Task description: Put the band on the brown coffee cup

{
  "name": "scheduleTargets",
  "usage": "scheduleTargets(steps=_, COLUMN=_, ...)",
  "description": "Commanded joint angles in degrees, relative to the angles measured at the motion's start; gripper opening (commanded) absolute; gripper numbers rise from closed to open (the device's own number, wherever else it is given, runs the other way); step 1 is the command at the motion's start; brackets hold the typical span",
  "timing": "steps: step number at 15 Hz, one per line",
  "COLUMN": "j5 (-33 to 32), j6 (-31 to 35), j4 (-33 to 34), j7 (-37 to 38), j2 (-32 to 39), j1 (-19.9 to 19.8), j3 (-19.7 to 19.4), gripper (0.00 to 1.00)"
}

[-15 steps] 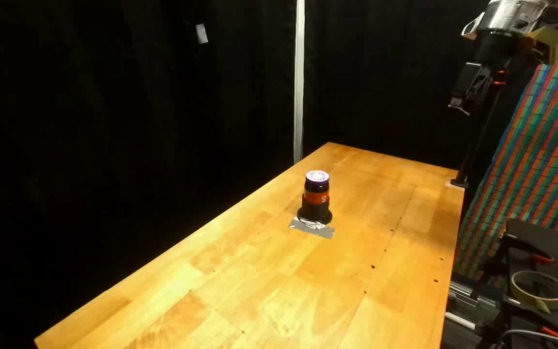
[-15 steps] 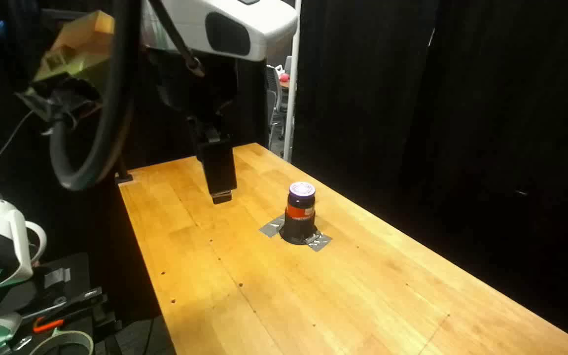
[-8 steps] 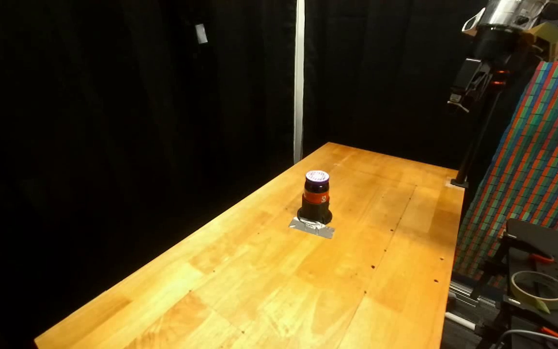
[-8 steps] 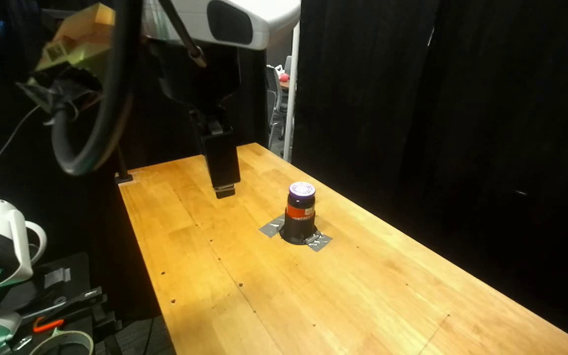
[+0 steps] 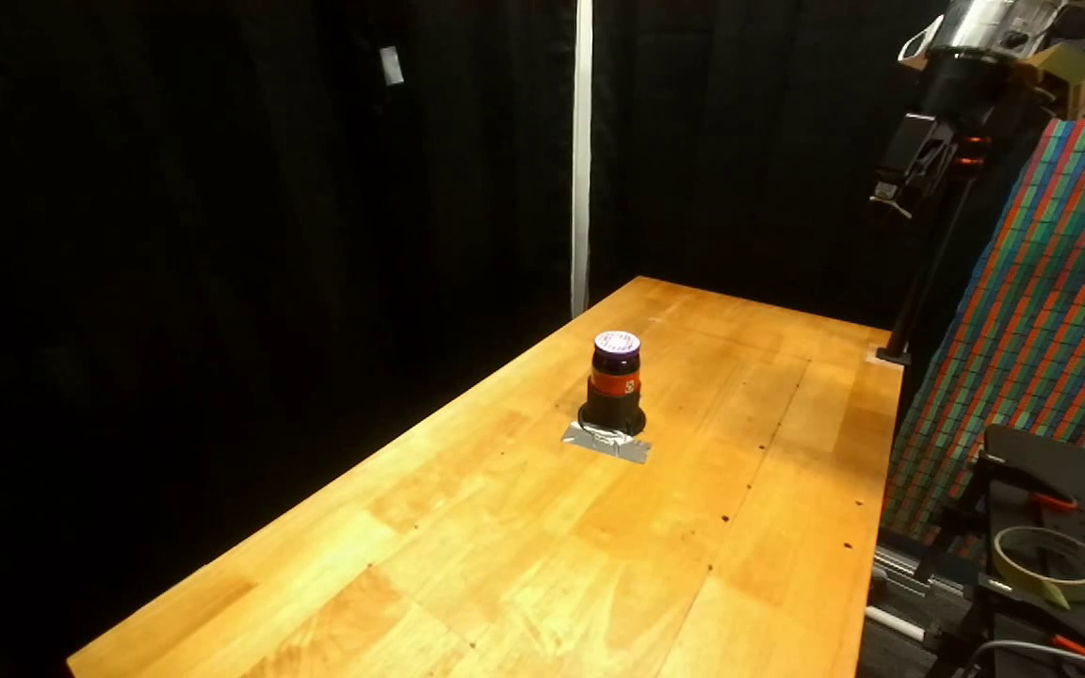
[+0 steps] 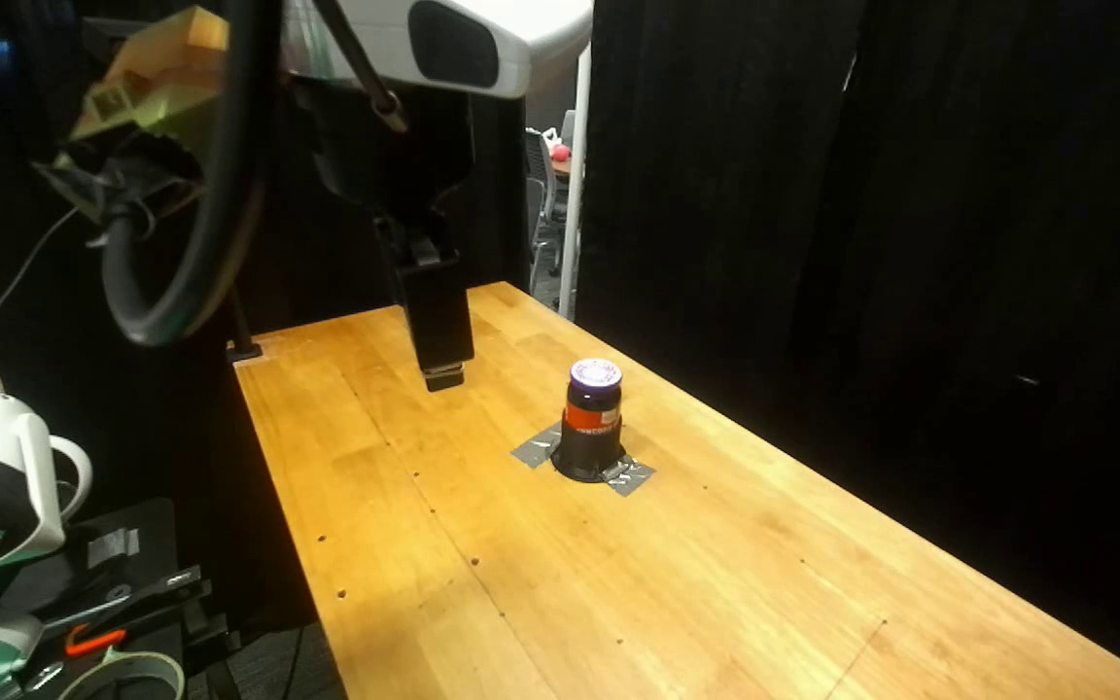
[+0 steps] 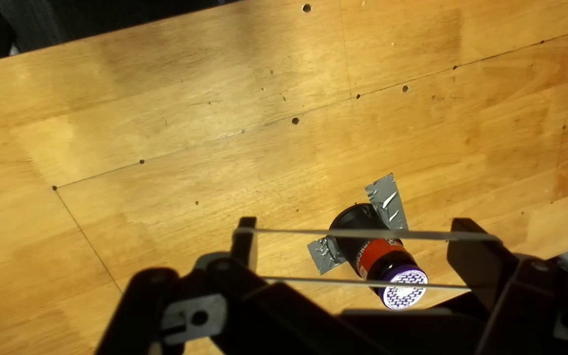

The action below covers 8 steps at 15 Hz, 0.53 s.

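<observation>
The brown coffee cup is a dark jar-shaped container with a purple-edged patterned lid and an orange-red label. It stands upright in a black base on the table in both exterior views (image 5: 616, 381) (image 6: 593, 418) and in the wrist view (image 7: 377, 256). The band is a thin pale rubber band (image 7: 360, 233), stretched in two strands around the fingers. My gripper (image 7: 356, 249) is open, with the band looped across both fingers. It is above the table and apart from the cup in both exterior views (image 5: 893, 201) (image 6: 443, 377). No loose orange-red ring shows.
Grey tape strips (image 7: 387, 202) fix the black base to the wooden table (image 6: 764, 583). A black post (image 5: 924, 264) stands at the table's far corner. A side stand holds a tape roll (image 5: 1070, 591) and tools. Black curtains (image 5: 269, 235) hang beyond the table.
Over the first half second my gripper rises slightly and shifts a little right in an exterior view. Since then it looks still. The cup has not moved.
</observation>
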Motion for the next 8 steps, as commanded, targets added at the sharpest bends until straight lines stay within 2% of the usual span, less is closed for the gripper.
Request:
scheduleTargets(steps=1, j5=0.5, j6=-0.3, j4=0.1, j7=-0.4, j2=0.1, j1=-1.0, j3=0.9, gripper=1.0)
scheduleTargets(steps=5, j5=0.5, j6=-0.3, j4=0.1, j7=-0.4, j2=0.1, j1=-1.0, j3=0.9, gripper=1.0)
scheduleTargets(steps=8, j5=-1.6, j6=-0.7, j4=3.8, j7=3.8, j2=4.1, j1=-0.8, j3=4.4, gripper=1.0)
